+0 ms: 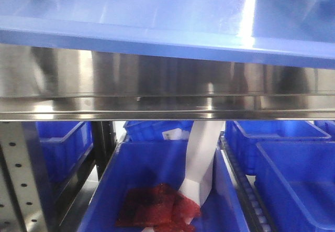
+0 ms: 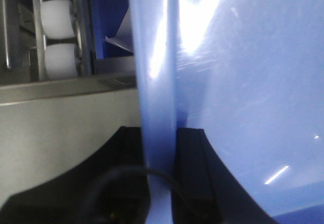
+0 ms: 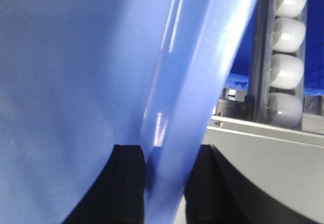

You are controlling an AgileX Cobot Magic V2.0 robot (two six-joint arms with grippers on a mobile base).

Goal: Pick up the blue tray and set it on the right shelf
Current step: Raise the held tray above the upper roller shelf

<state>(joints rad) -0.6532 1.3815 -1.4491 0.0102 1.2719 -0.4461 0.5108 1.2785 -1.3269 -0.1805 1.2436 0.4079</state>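
The light-blue tray (image 1: 157,17) spans the top of the front view, lying just above the shiny steel front lip of the right shelf (image 1: 167,85). My left gripper (image 2: 160,148) is shut on the tray's rim (image 2: 157,82), one black finger on each side of it. In the right wrist view the right gripper (image 3: 167,168) clamps the opposite rim of the tray (image 3: 192,107) the same way. Steel shelf surface shows beside both grippers (image 2: 66,123) (image 3: 273,153). Only black bits of the grippers show in the front view, at its top left and top right edges.
Below the lip stand several deep dark-blue bins (image 1: 157,190), one holding red packets (image 1: 157,206) and a white carton (image 1: 201,164). A perforated steel post (image 1: 18,179) rises at the left. White rollers (image 2: 58,32) (image 3: 288,57) run along the rack behind the tray.
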